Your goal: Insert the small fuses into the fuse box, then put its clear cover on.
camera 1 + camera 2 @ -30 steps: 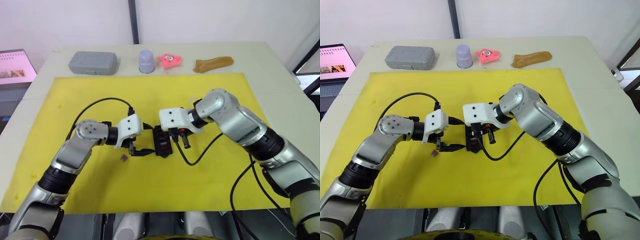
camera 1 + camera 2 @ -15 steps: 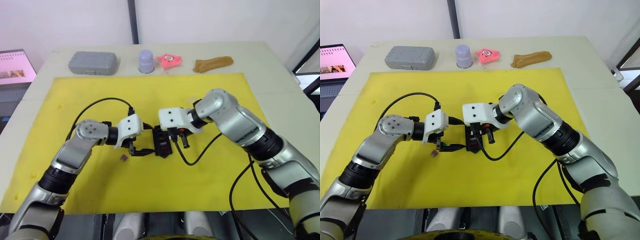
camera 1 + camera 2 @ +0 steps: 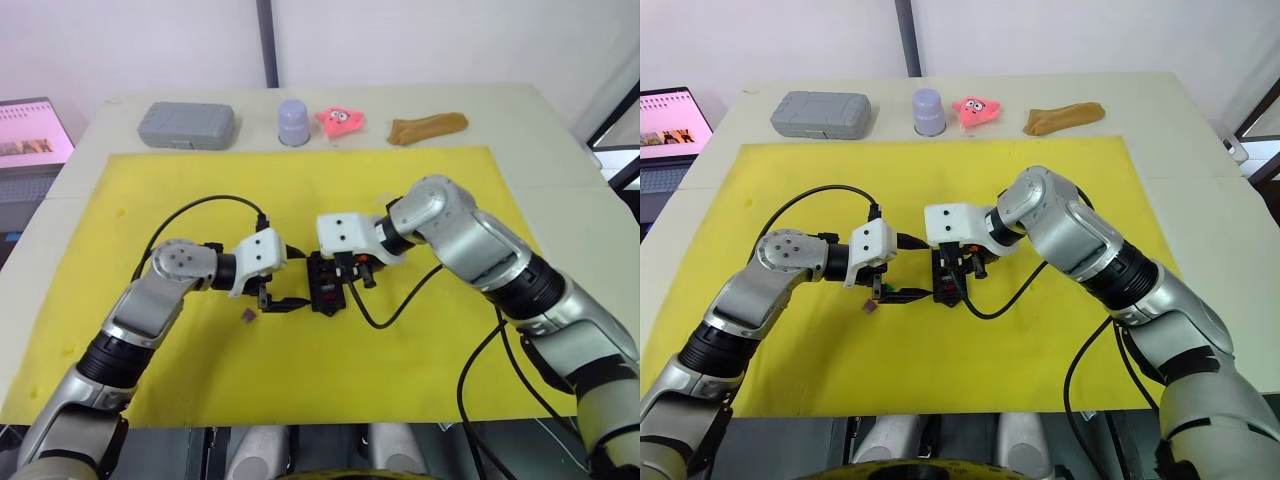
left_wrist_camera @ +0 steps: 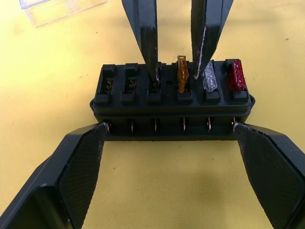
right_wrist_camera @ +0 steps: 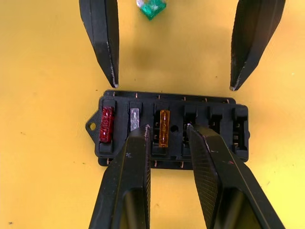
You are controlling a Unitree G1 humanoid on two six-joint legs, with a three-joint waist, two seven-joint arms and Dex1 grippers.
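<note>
Between the wide-spread fingers of the left gripper (image 4: 169,167), the black fuse box (image 4: 170,102) is sitting on the yellow mat (image 3: 300,370), and those fingers are bracketing its two ends while gripping nothing. Over the box, the right gripper (image 5: 167,131) has let go, its fingers parted a little either side of an orange fuse (image 5: 164,127) seated in its slot, with a grey fuse (image 5: 135,119) and a red fuse (image 5: 106,124) seated alongside. Beyond the left fingertips a teal fuse (image 5: 151,6) is lying loose, and the clear cover (image 4: 59,8) is lying past the right fingers.
</note>
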